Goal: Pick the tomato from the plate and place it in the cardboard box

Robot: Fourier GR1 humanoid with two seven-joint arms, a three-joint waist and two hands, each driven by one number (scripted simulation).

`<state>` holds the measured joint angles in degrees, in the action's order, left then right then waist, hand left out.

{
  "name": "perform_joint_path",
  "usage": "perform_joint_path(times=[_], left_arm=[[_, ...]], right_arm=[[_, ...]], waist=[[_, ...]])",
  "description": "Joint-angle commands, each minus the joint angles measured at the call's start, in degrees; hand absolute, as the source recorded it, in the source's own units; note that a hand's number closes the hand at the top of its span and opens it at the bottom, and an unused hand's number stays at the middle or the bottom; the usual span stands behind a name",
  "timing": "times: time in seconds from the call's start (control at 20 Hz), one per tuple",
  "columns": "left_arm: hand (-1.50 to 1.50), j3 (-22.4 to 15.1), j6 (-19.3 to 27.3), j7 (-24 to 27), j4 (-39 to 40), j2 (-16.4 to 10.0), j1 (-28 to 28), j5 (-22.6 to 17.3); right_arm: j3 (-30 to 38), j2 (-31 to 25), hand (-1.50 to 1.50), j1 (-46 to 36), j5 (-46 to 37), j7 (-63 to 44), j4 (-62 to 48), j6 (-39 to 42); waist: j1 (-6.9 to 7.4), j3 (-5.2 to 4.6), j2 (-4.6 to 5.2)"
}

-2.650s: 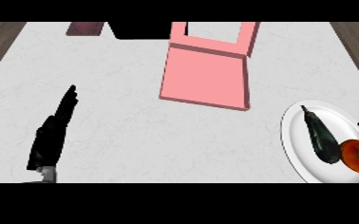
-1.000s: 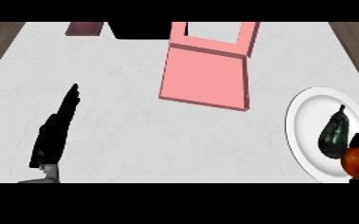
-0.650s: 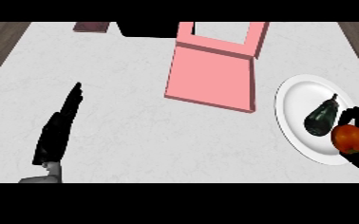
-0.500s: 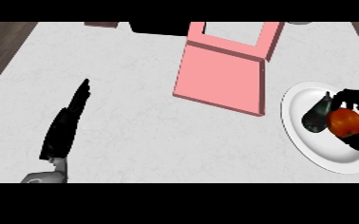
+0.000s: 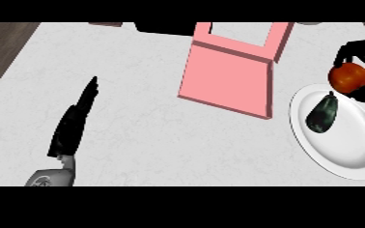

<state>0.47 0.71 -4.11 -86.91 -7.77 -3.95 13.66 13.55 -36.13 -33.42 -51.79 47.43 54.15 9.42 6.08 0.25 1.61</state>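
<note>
The red tomato (image 5: 347,76) is held above the far rim of the white plate (image 5: 335,147) at the right edge of the view. My right hand (image 5: 351,52) curls round it, black fingers showing over its top and along its right side; most of that hand is cut off by the view's edge. A dark aubergine-like vegetable (image 5: 322,114) lies on the plate. The box (image 5: 230,72) looks pink and stands open in the middle, left of the tomato. At the lower left my left hand (image 5: 71,125) rests open, fingers straight.
A black object (image 5: 164,27) and a small brownish thing (image 5: 107,24) sit at the counter's far edge behind the box. The counter's left edge (image 5: 18,48) runs diagonally at the upper left. White counter spreads between my left hand and the box.
My right hand has closed on the tomato and lifted it off the plate towards the far side. The vegetable stays on the plate. The left hand has kept its place.
</note>
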Motion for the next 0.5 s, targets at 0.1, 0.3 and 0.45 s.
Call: perform_joint_path(times=[0.1, 0.3, 0.45], left_arm=[[0.0, 2.03, 1.19, 0.66, 0.49, -0.54, 0.8, -0.25], [0.0, 1.79, -0.05, 0.23, -0.08, -0.89, 1.55, -0.84], [0.0, 2.54, 0.46, -0.4, 1.0, -1.03, 0.01, -0.72]], right_arm=[[3.94, -1.32, 1.5, -8.76, 11.38, 16.16, -9.47, 11.32], [2.88, 0.62, 1.5, -14.98, 16.76, 15.29, -12.06, 18.55], [0.53, 1.51, 1.5, -17.75, 18.43, 15.95, -13.81, 19.45]], waist=[[-2.31, -0.05, -0.66], [-2.62, -0.16, -1.03], [-3.05, -0.17, -0.86]])
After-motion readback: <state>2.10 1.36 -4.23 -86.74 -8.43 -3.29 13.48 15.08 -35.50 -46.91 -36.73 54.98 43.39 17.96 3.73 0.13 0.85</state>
